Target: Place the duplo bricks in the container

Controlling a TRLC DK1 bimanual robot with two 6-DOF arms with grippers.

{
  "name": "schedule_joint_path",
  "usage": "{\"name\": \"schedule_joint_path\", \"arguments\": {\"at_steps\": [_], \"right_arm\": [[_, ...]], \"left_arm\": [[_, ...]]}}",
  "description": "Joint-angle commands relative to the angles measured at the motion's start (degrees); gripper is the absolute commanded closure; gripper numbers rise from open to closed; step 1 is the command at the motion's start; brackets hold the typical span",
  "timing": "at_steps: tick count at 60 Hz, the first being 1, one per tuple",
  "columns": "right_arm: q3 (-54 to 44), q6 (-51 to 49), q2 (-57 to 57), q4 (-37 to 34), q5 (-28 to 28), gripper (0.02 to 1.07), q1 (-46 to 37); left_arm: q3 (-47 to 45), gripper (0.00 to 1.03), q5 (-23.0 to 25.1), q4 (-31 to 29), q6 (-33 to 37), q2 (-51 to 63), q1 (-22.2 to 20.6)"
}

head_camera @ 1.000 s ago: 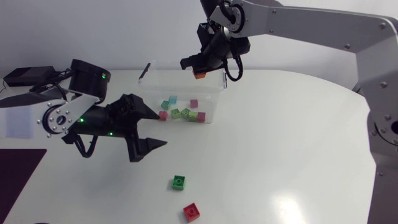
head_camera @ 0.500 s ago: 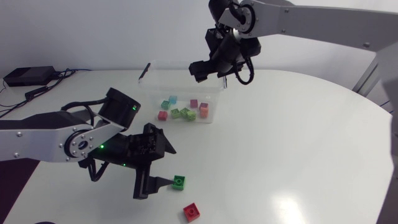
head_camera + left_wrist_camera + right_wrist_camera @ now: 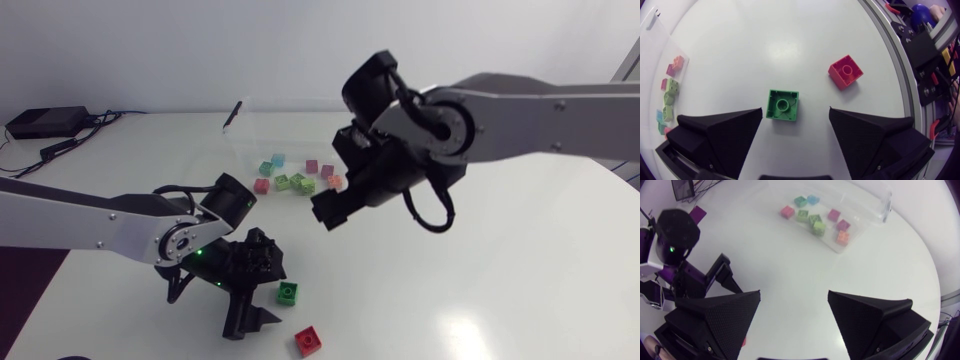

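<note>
My left gripper (image 3: 795, 114) hung low over the table (image 3: 480, 260) in the lower middle of the head view, its fingers spread wide. The green brick (image 3: 782, 105) lay between them, nearer to one finger, and I judged it was not yet pinched. The red brick (image 3: 308, 341) lay apart from it, at the bottom edge of the head view, ahead of the other finger. The right gripper (image 3: 794, 295) stood near the middle of that view, also spread and with nothing in it. The clear container (image 3: 885, 207) was in the upper middle, with several coloured bricks (image 3: 300, 182) already inside. The green brick seemed to me light, hard and smooth, so it could slide on the table when one finger touched it first. I would take it by two opposite flat sides, below the open rim of its upturned underside, with the fingers square to those sides.
</note>
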Motion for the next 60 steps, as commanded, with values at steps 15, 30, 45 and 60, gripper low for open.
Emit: {"name": "schedule_joint_path", "arguments": {"at_steps": [15, 30, 45, 60], "right_arm": [[-10.1, 2.1, 0.2, 2.7, -2.1, 0.09, 4.9], [-10.2, 3.4, 4.1, 1.3, -4.4, 0.09, 8.5], [-8.7, 3.6, 6.4, -1.7, -4.3, 0.09, 11.8], [-5.9, 3.7, 9.9, -4.5, -4.4, 0.08, 15.4]], "left_arm": [[4.9, 0.48, -0.2, -2.1, 1.7, 5.7, -1.2], [4.6, 0.89, -0.1, -2.4, 1.7, 6.4, -0.9], [4.3, 0.89, 0.5, -3.8, 0.9, -0.9, 4.4], [4.3, 0.89, 3.9, -5.8, 0.0, -8.2, 10.0]]}}
